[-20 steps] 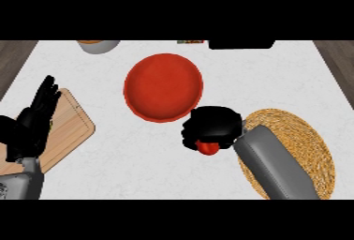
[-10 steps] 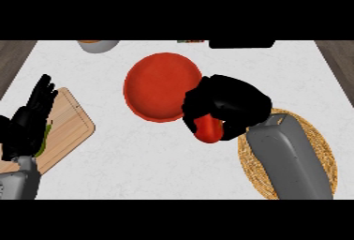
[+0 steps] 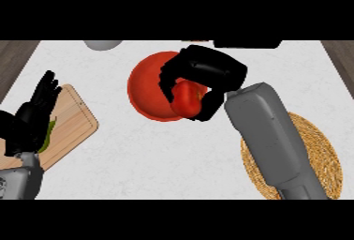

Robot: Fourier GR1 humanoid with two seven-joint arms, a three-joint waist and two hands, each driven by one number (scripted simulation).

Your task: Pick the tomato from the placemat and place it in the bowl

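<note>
My right hand (image 3: 207,72) hangs over the right part of the red bowl (image 3: 149,91), its fingers curled round the red tomato (image 3: 185,98). The tomato shows below the palm, above the bowl's right rim. The round woven placemat (image 3: 314,150) lies at the right, partly hidden by my grey right forearm, with nothing visible on it. My left hand (image 3: 31,117) rests open at the left edge, fingers up, over a wooden cutting board.
A wooden cutting board (image 3: 72,124) lies at the left with a green item (image 3: 48,136) on it, mostly behind my left hand. A grey bowl (image 3: 104,44) and a dark object (image 3: 245,44) sit at the counter's far edge.
My right hand has carried the tomato up and left from beside the placemat to above the bowl. The left hand has stayed in place.
</note>
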